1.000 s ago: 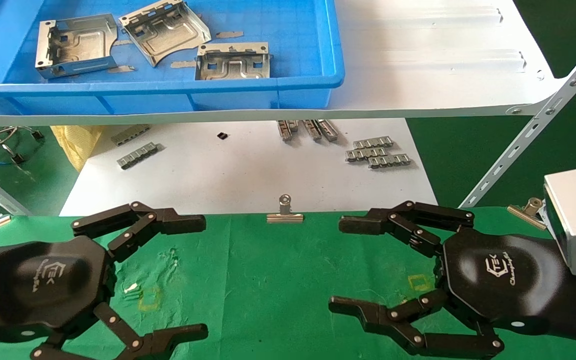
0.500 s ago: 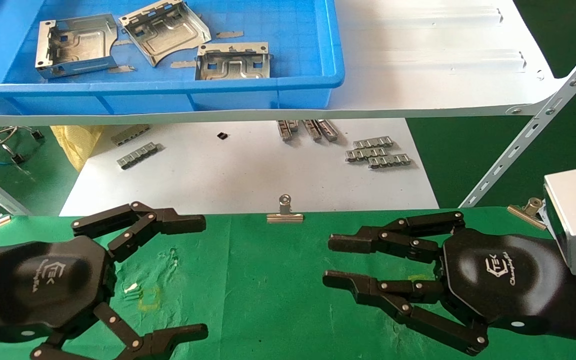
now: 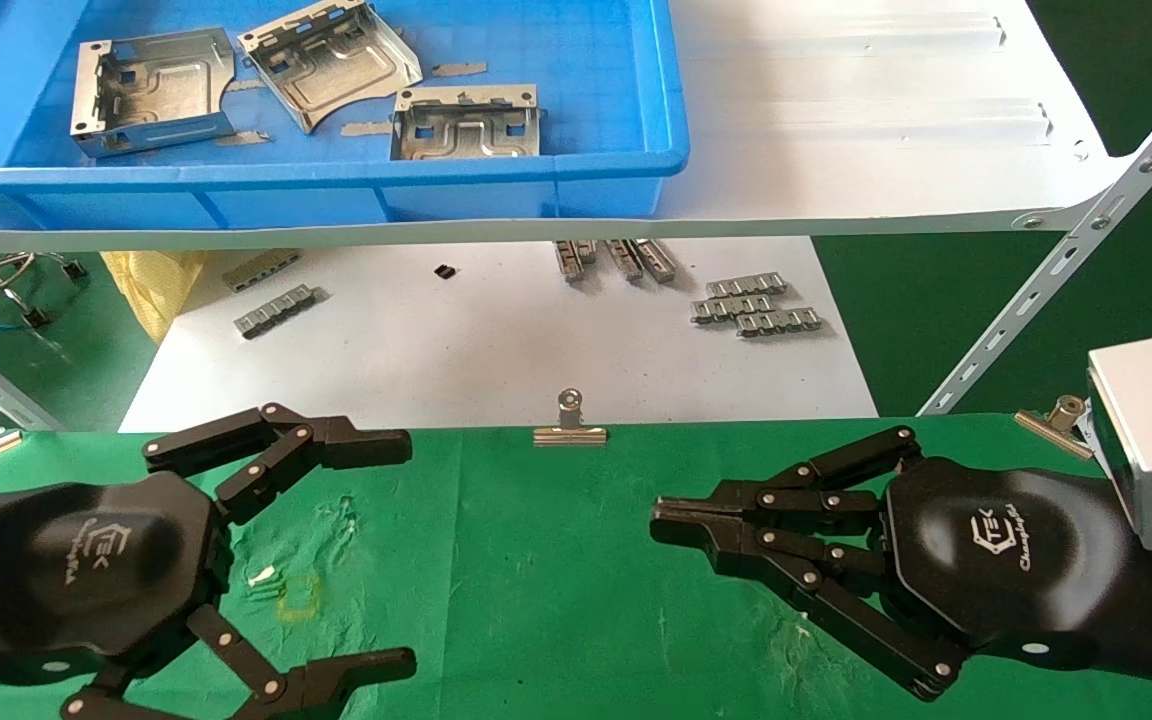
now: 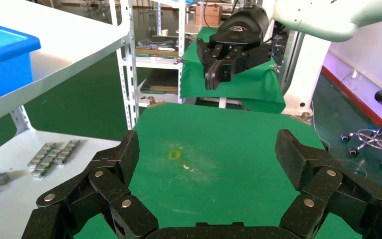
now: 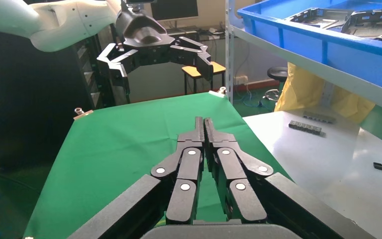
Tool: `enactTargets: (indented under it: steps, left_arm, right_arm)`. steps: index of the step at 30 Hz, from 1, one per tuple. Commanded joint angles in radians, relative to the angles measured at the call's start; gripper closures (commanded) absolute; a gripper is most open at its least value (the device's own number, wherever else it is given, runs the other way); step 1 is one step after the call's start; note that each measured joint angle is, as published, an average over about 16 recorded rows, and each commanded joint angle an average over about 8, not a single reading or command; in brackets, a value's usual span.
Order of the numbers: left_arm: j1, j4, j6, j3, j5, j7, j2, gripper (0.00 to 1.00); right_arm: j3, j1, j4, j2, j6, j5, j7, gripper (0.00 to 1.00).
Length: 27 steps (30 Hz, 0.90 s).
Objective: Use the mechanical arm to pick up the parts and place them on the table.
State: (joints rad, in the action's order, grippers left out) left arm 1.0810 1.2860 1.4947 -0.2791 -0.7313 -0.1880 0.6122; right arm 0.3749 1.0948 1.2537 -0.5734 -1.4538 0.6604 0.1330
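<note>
Three shiny silver parts lie in the blue bin on the upper white shelf. Both black TEK grippers hover over the green-clothed table. My left gripper is wide open and empty at the table's left; it also shows in the left wrist view. My right gripper is shut with its fingers pressed together and nothing between them, at the table's right; it also shows in the right wrist view.
Small grey ribbed strips lie on the lower white board. A binder clip holds the cloth's far edge. A slanted white shelf strut runs at the right. A yellow square mark is on the cloth.
My right gripper's fingers have closed from wide open to shut, empty. The left gripper and the parts have not moved.
</note>
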Motion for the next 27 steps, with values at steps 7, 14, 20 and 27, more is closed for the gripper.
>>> enactTargets:
  steps: [7,14,20,27]
  left_arm:
    - [0.087,0.015,-0.010,-0.006,-0.021,-0.029,0.017,0.00]
    - [0.384,-0.102,-0.029,-0.057,-0.158,-0.080,0.099,0.00]
    - [0.639,-0.407,-0.076,-0.129,-0.358,-0.030,0.201,0.00]
    - [0.857,-0.774,-0.234,-0.206,-0.567,0.058,0.329,0.00]
  right_arm:
    - [0.000,0.000,0.000,0.000,0.000,0.000,0.000,1.00]
    - [0.000,0.000,0.000,0.000,0.000,0.000,0.000,1.00]
    - [0.000,0.000,0.000,0.000,0.000,0.000,0.000,1.00]
    - [0.000,0.000,0.000,0.000,0.000,0.000,0.000,1.00]
